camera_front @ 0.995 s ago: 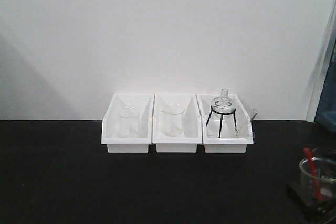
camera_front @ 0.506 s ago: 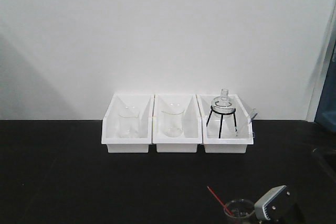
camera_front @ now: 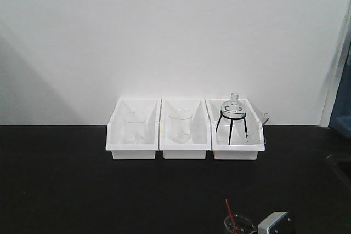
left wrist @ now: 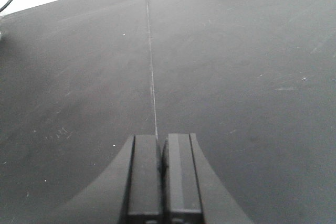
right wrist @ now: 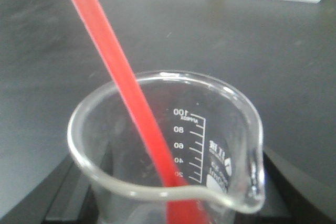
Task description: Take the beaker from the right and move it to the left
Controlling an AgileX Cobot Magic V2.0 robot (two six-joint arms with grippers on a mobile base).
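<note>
One black tabletop (camera_front: 82, 190) carries everything we see. Three white bins stand side by side along its far edge, touching one another: the left bin (camera_front: 133, 152), the middle bin (camera_front: 185, 153) and the right bin (camera_front: 238, 153). We find a plain clear beaker (camera_front: 133, 128) upright in the left bin and another plain beaker (camera_front: 180, 129) in the middle bin. The right bin holds a round glass flask (camera_front: 234, 108) seated on a black tripod (camera_front: 230, 124).

At the near edge, right of centre, the right gripper (right wrist: 173, 208) has its dark fingers (right wrist: 294, 182) on either side of the small beaker (right wrist: 210, 150), closed against its walls. This beaker is upright, pour spout towards the wrist camera, with a printed scale running from 100 down to 20. We cannot tell whether its base touches the tabletop.

The left gripper (left wrist: 163, 182) hangs over bare tabletop, its two fingers pressed together with nothing between them.

A thin red stick (right wrist: 121, 77) leans inside the small beaker, its top rising above the rim.
</note>
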